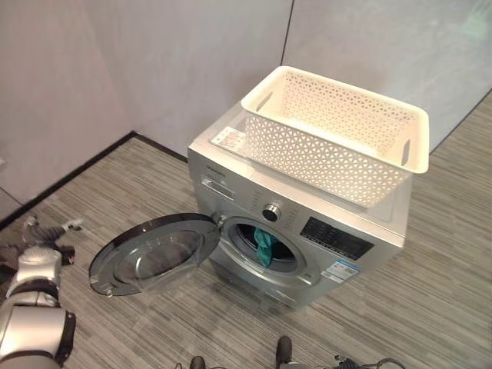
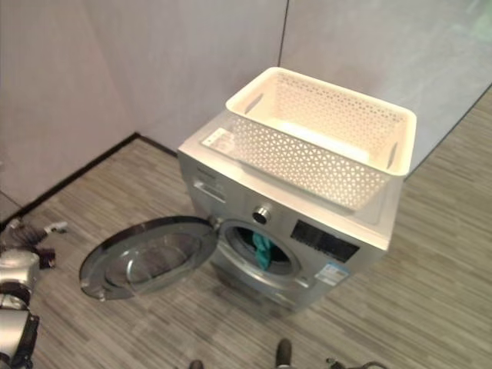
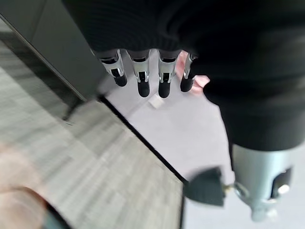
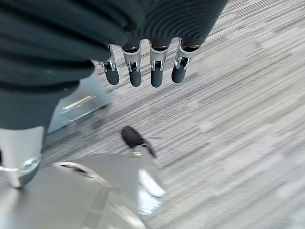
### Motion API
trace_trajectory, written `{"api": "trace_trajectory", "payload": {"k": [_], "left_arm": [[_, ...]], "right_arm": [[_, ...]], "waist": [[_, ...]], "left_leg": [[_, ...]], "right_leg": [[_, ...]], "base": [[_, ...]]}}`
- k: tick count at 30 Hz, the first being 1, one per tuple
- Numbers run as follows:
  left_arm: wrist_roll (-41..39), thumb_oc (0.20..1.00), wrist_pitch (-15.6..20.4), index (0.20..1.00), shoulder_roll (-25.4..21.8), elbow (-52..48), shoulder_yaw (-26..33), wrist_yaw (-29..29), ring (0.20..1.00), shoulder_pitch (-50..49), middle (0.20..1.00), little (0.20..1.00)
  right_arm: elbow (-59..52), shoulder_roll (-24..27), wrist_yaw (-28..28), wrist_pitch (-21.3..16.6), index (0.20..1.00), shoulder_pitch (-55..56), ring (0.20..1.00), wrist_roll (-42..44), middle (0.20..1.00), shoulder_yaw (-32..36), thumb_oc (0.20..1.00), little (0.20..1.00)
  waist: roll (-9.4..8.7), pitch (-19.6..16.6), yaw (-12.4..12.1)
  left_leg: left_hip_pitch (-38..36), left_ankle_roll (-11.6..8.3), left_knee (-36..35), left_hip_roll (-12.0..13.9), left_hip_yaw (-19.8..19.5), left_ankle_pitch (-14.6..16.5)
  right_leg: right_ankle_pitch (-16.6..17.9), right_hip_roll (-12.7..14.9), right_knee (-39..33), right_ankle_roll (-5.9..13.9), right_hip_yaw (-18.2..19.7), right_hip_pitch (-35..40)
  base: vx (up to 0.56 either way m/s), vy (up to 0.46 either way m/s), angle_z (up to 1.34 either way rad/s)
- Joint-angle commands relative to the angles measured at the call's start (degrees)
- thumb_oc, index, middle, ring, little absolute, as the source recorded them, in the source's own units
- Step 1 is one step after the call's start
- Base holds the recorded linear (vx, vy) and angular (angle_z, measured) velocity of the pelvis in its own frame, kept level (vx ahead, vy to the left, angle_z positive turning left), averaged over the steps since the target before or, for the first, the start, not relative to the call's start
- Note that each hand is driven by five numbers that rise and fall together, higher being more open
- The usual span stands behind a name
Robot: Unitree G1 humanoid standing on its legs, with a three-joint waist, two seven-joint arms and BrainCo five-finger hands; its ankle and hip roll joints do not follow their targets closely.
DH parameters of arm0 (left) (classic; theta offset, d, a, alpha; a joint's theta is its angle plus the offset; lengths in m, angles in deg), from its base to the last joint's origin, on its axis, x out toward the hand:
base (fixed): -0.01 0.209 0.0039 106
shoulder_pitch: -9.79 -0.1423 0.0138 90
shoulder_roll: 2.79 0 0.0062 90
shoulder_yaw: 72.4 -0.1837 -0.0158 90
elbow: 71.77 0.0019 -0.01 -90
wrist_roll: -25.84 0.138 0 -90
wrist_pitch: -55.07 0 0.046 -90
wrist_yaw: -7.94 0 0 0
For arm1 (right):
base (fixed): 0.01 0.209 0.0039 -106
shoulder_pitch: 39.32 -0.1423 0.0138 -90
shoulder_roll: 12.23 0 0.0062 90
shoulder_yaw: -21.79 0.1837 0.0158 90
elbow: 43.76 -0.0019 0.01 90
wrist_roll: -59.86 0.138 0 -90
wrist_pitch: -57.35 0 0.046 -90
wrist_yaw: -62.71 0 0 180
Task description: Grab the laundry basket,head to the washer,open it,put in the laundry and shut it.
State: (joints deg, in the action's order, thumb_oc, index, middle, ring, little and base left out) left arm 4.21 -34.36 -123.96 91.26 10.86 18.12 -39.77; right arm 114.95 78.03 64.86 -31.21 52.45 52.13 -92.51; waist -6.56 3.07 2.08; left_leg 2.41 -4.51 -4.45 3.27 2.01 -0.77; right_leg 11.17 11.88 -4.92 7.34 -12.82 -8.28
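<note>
The silver front-loading washer (image 1: 307, 223) stands on the floor with its round door (image 1: 154, 254) swung wide open to the left. A teal piece of laundry (image 1: 265, 246) hangs in the drum opening. On top of the washer sits the white perforated laundry basket (image 1: 338, 134); its inside looks empty. My left hand (image 1: 46, 231) hangs low at the far left, close to the door. In its wrist view the fingers (image 3: 141, 71) are straight and hold nothing. My right hand (image 4: 143, 67) hangs over the floor, fingers straight and empty.
Grey walls (image 1: 154, 61) with a black skirting line (image 1: 69, 177) run behind and left of the washer, meeting in a corner. Striped grey floor (image 1: 430, 292) lies in front and to the right.
</note>
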Motion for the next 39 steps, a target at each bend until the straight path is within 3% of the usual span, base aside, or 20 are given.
{"api": "trace_trajectory", "payload": {"k": [1, 4, 10, 14, 25, 30, 33, 37, 38, 39], "left_arm": [[-4.0, 1.0, 1.2, 1.0, -1.5, 2.6, -0.3, -1.1, 1.0, 8.0, 1.0, 1.0], [-2.6, 1.0, 0.7, 1.0, -1.2, 5.2, -4.8, -1.1, 1.0, 15.6, 1.0, 1.0], [-6.2, 1.0, 1.1, 1.0, 0.0, 6.3, -7.6, 0.4, 1.0, 26.5, 1.0, 1.0], [-4.5, 1.0, 0.9, 1.0, 0.1, 7.1, -9.9, 0.3, 1.0, 28.7, 1.0, 1.0], [6.2, 1.0, -2.7, 1.0, -2.2, 11.9, -9.9, -0.4, 1.0, 23.2, 1.0, 1.0], [9.9, 1.0, -3.3, 1.0, 1.7, 11.2, -7.3, 0.9, 1.0, 16.1, 1.0, 1.0], [8.9, 1.0, -3.3, 1.0, 11.4, 10.3, -3.4, 1.2, 1.0, 7.0, 1.0, 1.0], [7.5, 1.0, -3.3, 1.0, 17.1, 10.3, -1.5, 1.3, 1.0, 1.8, 1.0, 1.0], [6.3, 1.0, -3.2, 1.0, 21.4, 10.1, -0.6, 1.7, 1.0, -1.1, 1.0, 1.0], [6.3, 1.0, -3.2, 1.0, 21.4, 10.0, -0.6, 1.7, 1.0, -1.1, 1.0, 1.0]], "right_arm": [[0.8, 0.9, 0.1, 1.5, 1.0, -0.8, 1.0, -1.3, 1.0, -3.9, 1.0, 1.0], [-2.3, 1.4, 0.6, 0.7, 1.0, -2.5, 1.0, 1.0, 1.0, -5.6, 1.0, 1.0], [-10.9, 3.0, 1.2, -0.7, 1.0, -3.4, 1.0, 3.9, 1.0, -8.9, 1.0, 1.0], [-13.2, 3.4, 1.2, -0.8, 1.0, -4.1, 1.0, 3.5, 1.0, -10.9, 1.0, 1.0], [-17.5, 5.2, 0.6, -0.9, 1.0, -3.6, 1.0, 2.4, 1.0, -11.7, 1.0, 1.0], [-15.4, 5.1, 0.6, -0.4, 1.0, -2.6, 1.0, 0.8, 1.0, -11.4, 1.0, 1.0], [-9.9, 4.1, 1.7, 0.6, 1.0, -3.1, 1.0, -1.5, 1.0, -9.8, 1.0, 1.0], [-8.9, 3.8, 1.7, 0.9, 1.0, -2.8, 1.0, -1.6, 1.0, -8.2, 1.0, 1.0], [-8.2, 3.3, 2.0, 1.2, 1.0, -2.6, 1.0, -1.7, 1.0, -7.2, 1.0, 1.0], [-8.2, 3.3, 2.0, 1.2, 1.0, -2.6, 1.0, -1.7, 1.0, -7.2, 1.0, 1.0]], "waist": [[0.61, 5.8, 1.5], [-1.37, 8.8, 2.1], [-5.04, 13.8, 3.4], [-6.13, 15.0, 4.0], [-6.57, 14.1, 4.7], [-5.8, 13.2, 4.4], [-4.46, 11.1, 4.3], [-3.76, 9.9, 4.6], [-3.36, 8.8, 5.0], [-3.4, 8.6, 5.0]], "left_leg": [[5.1, 4.1, 2.4, -3.2, 1.0, 1.9], [8.2, 3.8, 3.3, -2.7, 1.1, 1.3], [15.3, 2.84, 6.5, -2.0, -0.1, 0.4], [18.3, 2.5, 8.2, -1.8, -0.2, 0.3], [18.2, 2.41, 8.5, -1.1, 0.7, 0.9], [16.1, 2.49, 8.2, -1.0, 0.8, 1.5], [12.2, 2.77, 7.3, -0.9, 1.3, 2.5], [9.1, 2.83, 6.5, -0.9, 1.9, 3.1], [7.1, 2.92, 5.9, -0.9, 2.5, 3.4], [7.3, 2.96, 5.8, -1.0, 2.5, 3.1]], "right_leg": [[-7.0, -1.2, 5.2, 3.06, 1.1, -0.5], [-6.3, -1.7, 5.6, 2.73, 1.9, -3.3], [-4.5, -2.0, 6.0, 2.55, 2.0, -8.2], [-3.8, -2.0, 5.6, 2.62, 1.9, -10.0], [-3.5, -2.4, 5.0, 2.48, 3.0, -10.2], [-4.4, -2.4, 5.3, 2.26, 3.0, -8.7], [-6.1, -2.5, 6.4, 1.77, 3.3, -6.2], [-7.0, -2.8, 6.8, 1.54, 3.8, -4.3], [-7.5, -2.9, 6.7, 1.42, 4.1, -3.1], [-7.3, -2.9, 6.6, 1.43, 4.1, -3.3]], "base": [[-0.2, -0.056, 0.05], [-0.17, -0.057, 0.05], [-0.13, -0.065, 0.05], [-0.05, -0.037, 0.06], [0.01, -0.001, -0.04], [0.04, 0.0, -0.07], [0.11, 0.014, -0.05], [0.13, 0.001, -0.1], [0.09, -0.016, -0.06], [0.17, -0.025, -0.07]]}}
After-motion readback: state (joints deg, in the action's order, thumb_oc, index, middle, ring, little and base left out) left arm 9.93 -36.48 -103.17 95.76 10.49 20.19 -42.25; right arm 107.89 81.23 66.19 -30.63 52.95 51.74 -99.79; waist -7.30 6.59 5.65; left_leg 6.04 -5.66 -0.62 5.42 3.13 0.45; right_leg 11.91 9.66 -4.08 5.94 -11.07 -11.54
